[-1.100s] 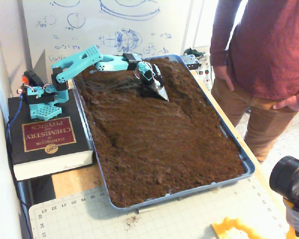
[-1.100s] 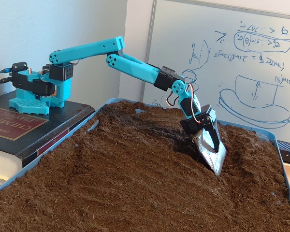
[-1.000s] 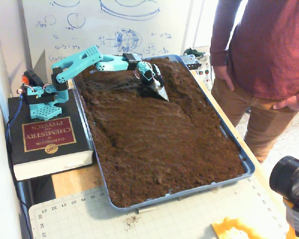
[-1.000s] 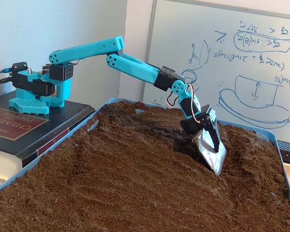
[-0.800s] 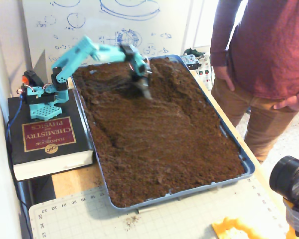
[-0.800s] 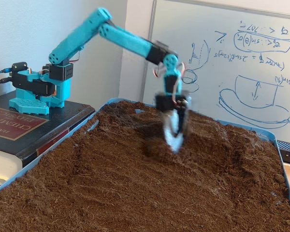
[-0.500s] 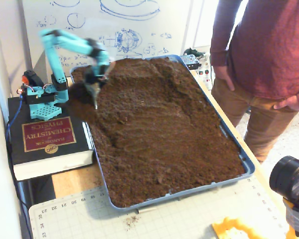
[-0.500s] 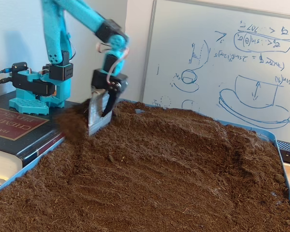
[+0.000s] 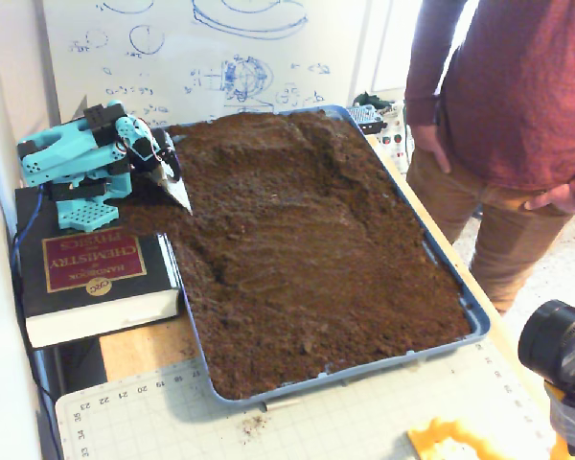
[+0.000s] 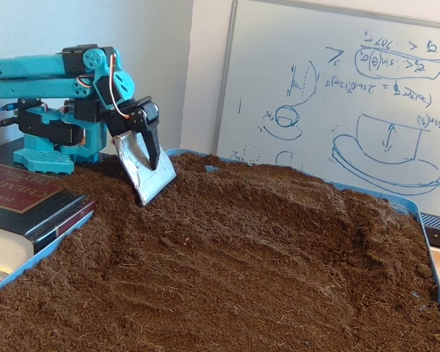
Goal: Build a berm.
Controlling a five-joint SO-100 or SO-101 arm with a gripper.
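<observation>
Silver scoop blade [image 10: 145, 170] on the folded arm's gripper [image 10: 151, 187] touches soil beside the berm [image 10: 308, 209]; jaw opening cannot be told.

Loose, crumbly, matt dark brown soil [image 10: 264, 271] heaped into a rough berm [image 9: 297, 163] inside a smooth blue plastic tray [image 9: 460, 297]. Smooth turquoise plastic arm [image 10: 51, 70] with a dull, crinkled silvery foil-like blade on the gripper [image 10: 145, 172]. Glossy hardback book [image 9: 86, 268] beneath; shiny whiteboard [image 10: 337, 88] behind.
</observation>
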